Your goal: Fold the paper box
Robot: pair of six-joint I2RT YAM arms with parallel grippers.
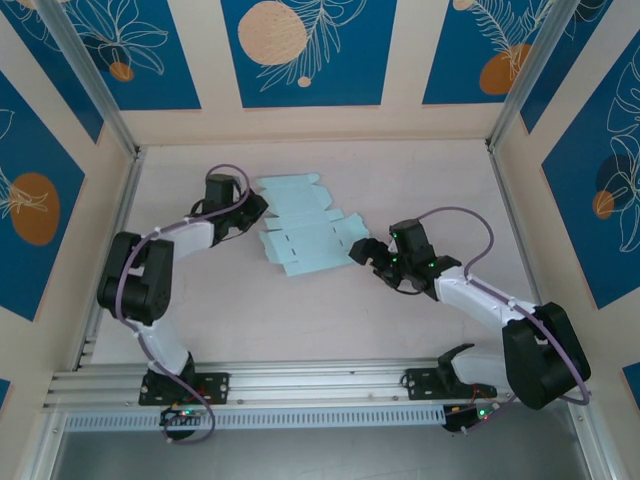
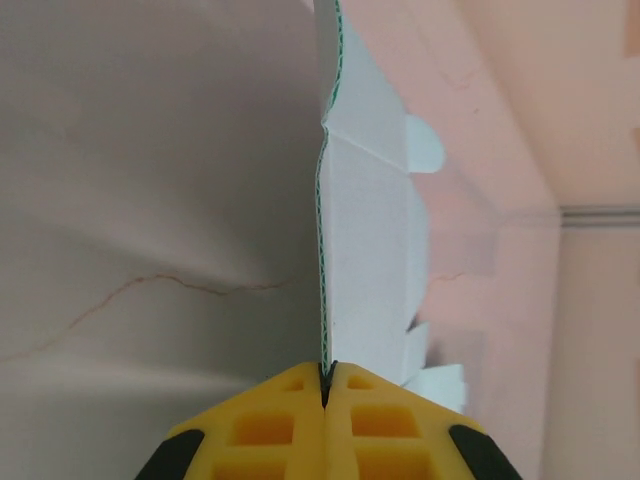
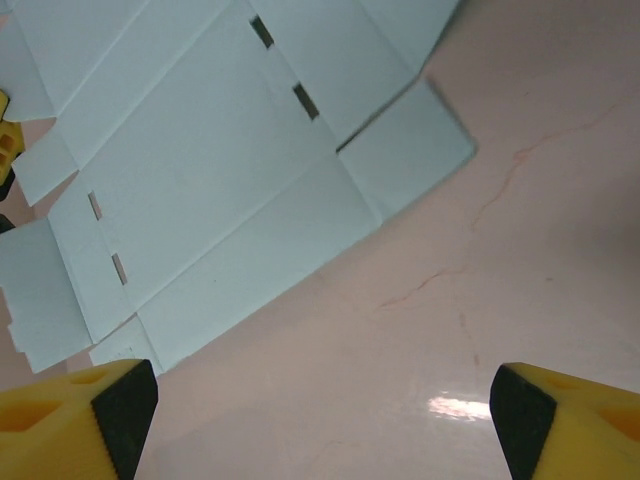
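Pinkish tabletop (image 1: 300,320), flat mint paper box (image 1: 300,235)

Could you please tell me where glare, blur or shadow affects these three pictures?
Top external: even, soft light, only faint shadows under the arms, paper box sharp. Left wrist: the paper box, pinched edge-on in the left tool, is crisp, the far background hazy. Right wrist: a small bright glare patch on the table; the paper box's edges slightly soft.

paper box (image 1: 300,235) on table (image 1: 300,325), between left claw (image 1: 262,206) and right claw (image 1: 366,253)
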